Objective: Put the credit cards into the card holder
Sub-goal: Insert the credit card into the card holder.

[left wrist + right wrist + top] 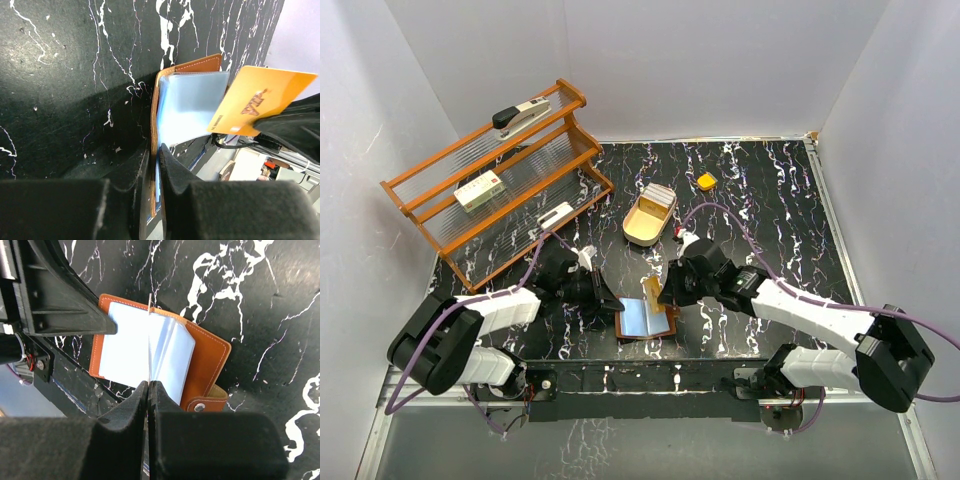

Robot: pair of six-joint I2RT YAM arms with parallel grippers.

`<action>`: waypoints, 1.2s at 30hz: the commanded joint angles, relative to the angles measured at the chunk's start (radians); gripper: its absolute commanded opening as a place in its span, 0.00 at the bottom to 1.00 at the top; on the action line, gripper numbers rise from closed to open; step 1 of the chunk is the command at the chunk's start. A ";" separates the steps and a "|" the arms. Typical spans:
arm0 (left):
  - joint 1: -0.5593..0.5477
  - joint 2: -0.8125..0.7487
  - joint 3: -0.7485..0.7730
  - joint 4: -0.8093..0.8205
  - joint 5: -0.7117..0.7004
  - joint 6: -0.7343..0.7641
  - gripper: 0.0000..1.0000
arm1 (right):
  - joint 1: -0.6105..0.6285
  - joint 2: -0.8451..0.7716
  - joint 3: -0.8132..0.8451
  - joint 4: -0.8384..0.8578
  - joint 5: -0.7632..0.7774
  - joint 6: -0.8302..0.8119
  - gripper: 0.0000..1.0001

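Observation:
The card holder (647,322), a brown leather wallet with clear sleeves, lies open near the table's front edge. My left gripper (156,150) is shut on the card holder's (190,107) left cover and one sleeve. In the top view the left gripper (616,305) sits at the wallet's left side. My right gripper (665,290) is shut on an orange credit card (260,100), which stands on edge just above the open sleeves. The right wrist view shows that card (149,340) as a thin line running from the right gripper (149,385) over the card holder (205,360).
A tan oval wooden tray (642,228) behind the wallet holds flat pale cards (660,198). A small yellow block (706,181) lies further back. A wooden rack (440,220) at the back left carries a stapler (520,115) and a white-and-green box (480,190).

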 commanded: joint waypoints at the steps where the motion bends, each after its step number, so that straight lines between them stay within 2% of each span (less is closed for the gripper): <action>1: -0.003 0.001 0.048 -0.065 -0.003 0.059 0.12 | 0.023 0.002 -0.044 0.148 -0.012 0.084 0.00; 5: -0.002 -0.016 0.061 -0.126 -0.019 0.093 0.19 | 0.030 -0.015 -0.094 0.153 0.040 0.101 0.00; 10: -0.002 -0.042 0.048 -0.162 -0.039 0.108 0.20 | 0.031 -0.033 -0.151 0.147 0.091 0.111 0.00; 12: -0.002 -0.048 0.035 -0.154 -0.040 0.107 0.16 | 0.030 -0.040 -0.171 0.151 0.102 0.119 0.00; 17: -0.002 -0.058 0.009 -0.151 -0.042 0.110 0.00 | 0.031 -0.040 -0.191 0.152 0.111 0.134 0.00; 22: -0.002 -0.058 0.005 -0.163 -0.049 0.117 0.00 | 0.031 -0.038 -0.199 0.161 0.095 0.149 0.00; 25: -0.002 -0.061 0.013 -0.191 -0.062 0.127 0.17 | 0.031 -0.031 -0.194 0.155 0.093 0.150 0.00; 27: -0.003 -0.070 0.012 -0.199 -0.064 0.132 0.21 | 0.031 -0.027 -0.194 0.152 0.101 0.148 0.00; 28: -0.002 -0.075 0.011 -0.200 -0.066 0.133 0.19 | 0.030 -0.026 -0.197 0.152 0.108 0.145 0.00; 33: -0.003 -0.095 -0.004 -0.195 -0.067 0.129 0.00 | 0.030 -0.025 -0.202 0.142 0.133 0.139 0.00; 34: -0.002 -0.099 -0.006 -0.196 -0.070 0.130 0.00 | 0.030 -0.028 -0.202 0.140 0.134 0.139 0.00; 36: -0.002 -0.102 -0.007 -0.205 -0.077 0.135 0.07 | 0.031 -0.034 -0.203 0.136 0.138 0.137 0.00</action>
